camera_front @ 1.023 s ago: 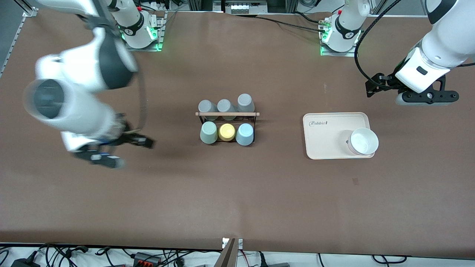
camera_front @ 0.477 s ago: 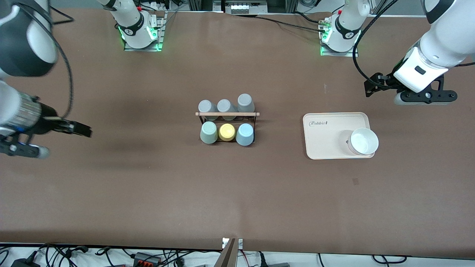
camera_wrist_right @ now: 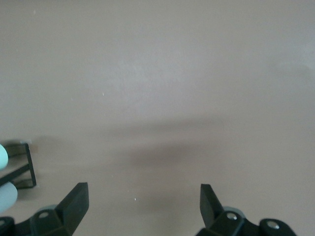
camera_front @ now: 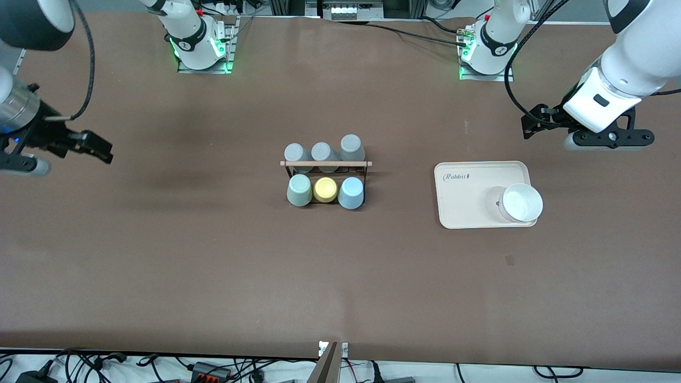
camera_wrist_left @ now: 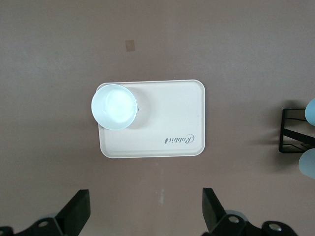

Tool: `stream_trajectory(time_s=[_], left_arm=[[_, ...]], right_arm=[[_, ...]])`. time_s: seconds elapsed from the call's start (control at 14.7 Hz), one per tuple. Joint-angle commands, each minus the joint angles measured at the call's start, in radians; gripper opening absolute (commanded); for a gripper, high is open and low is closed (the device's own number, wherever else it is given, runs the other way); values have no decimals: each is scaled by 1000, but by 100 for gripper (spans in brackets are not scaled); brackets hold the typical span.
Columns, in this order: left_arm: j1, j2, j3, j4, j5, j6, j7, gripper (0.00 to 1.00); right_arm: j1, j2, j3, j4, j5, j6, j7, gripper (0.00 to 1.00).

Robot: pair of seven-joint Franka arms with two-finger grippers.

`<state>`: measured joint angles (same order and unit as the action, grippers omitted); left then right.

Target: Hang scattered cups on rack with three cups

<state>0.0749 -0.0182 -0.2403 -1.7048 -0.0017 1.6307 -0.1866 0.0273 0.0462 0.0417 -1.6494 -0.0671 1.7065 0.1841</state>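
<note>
The black wire rack (camera_front: 325, 163) with its wooden rod stands mid-table. The sage-green cup (camera_front: 299, 190) and the light blue cup (camera_front: 351, 192) sit upside down on it in the row nearer to the front camera, with a yellow cup (camera_front: 325, 189) between them. Three grey cups (camera_front: 322, 152) fill the farther row. My right gripper (camera_front: 21, 162) is open and empty over bare table at the right arm's end. My left gripper (camera_front: 609, 139) is open and empty over bare table near the tray. Each wrist view shows its own open gripper (camera_wrist_left: 146, 209) (camera_wrist_right: 143, 201) and a corner of the rack (camera_wrist_left: 295, 137) (camera_wrist_right: 27, 167).
A beige tray (camera_front: 468, 197) lies toward the left arm's end, with a white bowl (camera_front: 522, 202) on its corner. Both show in the left wrist view, tray (camera_wrist_left: 162, 113) and bowl (camera_wrist_left: 114, 106). The arm bases stand along the table's edge farthest from the front camera.
My right arm has swung away from the rack to its own end of the table. My left arm has barely moved. The cups have not moved.
</note>
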Motion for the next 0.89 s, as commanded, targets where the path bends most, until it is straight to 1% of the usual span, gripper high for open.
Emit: stream_trajectory(time_s=[0.0,0.07,0.41,0.55,0.75,0.82], left_arm=[[-1,-20,1,-12,-20,5,-2,100],[-1,-20,-2,-12,-20,5,-2,100],[0,-22,-11,-12,-18,3,-5,100],[0,-22,-11,-12,-20,3,-5,100],[0,-20,-11,-12,-20,5,-4,100],[0,-22,-13,-12,-20,5,-4,100]], right_arm=[[-6,-65,9,-87,-10,13,-8,100],[-6,-62,10,-79,-5,9,-6,100],[-6,-10,14,26,6,-22,-20,100],[-6,-14,15,29,10,-33,-23,100],[-12,-17,6,31,65,-42,-25,100],[-12,-19,7,31,66,-42,-26,100]])
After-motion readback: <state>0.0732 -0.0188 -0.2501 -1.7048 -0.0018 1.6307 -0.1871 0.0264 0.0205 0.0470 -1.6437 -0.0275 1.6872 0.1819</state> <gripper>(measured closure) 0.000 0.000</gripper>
